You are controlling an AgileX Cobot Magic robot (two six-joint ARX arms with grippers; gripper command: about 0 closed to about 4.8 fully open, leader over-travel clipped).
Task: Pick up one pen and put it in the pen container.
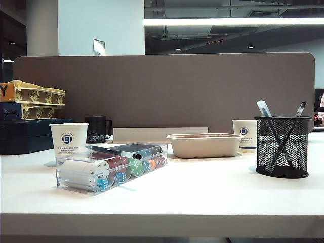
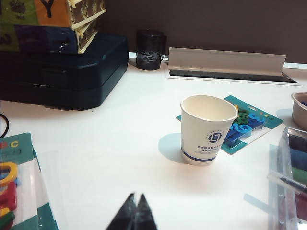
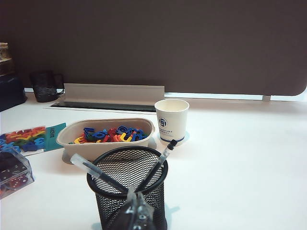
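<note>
Two pens are inside the black wire-mesh cylindrical pen container (image 3: 127, 189), leaning crossed against its rim: the slim dark-barrelled pen with a pale see-through section near its tip (image 3: 158, 166) and a white-capped pen (image 3: 94, 170). Something else of pen shape lies on a clear plastic box on the white worktop (image 1: 202, 192).

Right tool (image 3: 135, 211): tips pressed together, clamped on nothing, sitting directly in front of the mesh container and raised well above the worktop. Beyond the container from this tool: a beige pulp tray (image 3: 106, 136) filled with coloured plastic letters, and a white printed paper cup (image 3: 171, 120) beside it. A clear plastic box of dice (image 3: 13, 175) sits off to the side.

Left tool (image 2: 135, 211): tips also together, empty, raised over bare worktop. Ahead of it stands a second white printed paper cup (image 2: 206, 128), just in front of a teal letter-puzzle card (image 2: 249, 125). Farther back, a small black mug (image 2: 150, 49) near the grey partition (image 1: 167, 86), and a dark blue case (image 2: 62, 72) with stacked printed boxes on top.

Neither tool shows in the exterior view; mesh container is at its right side (image 1: 282, 147).
</note>
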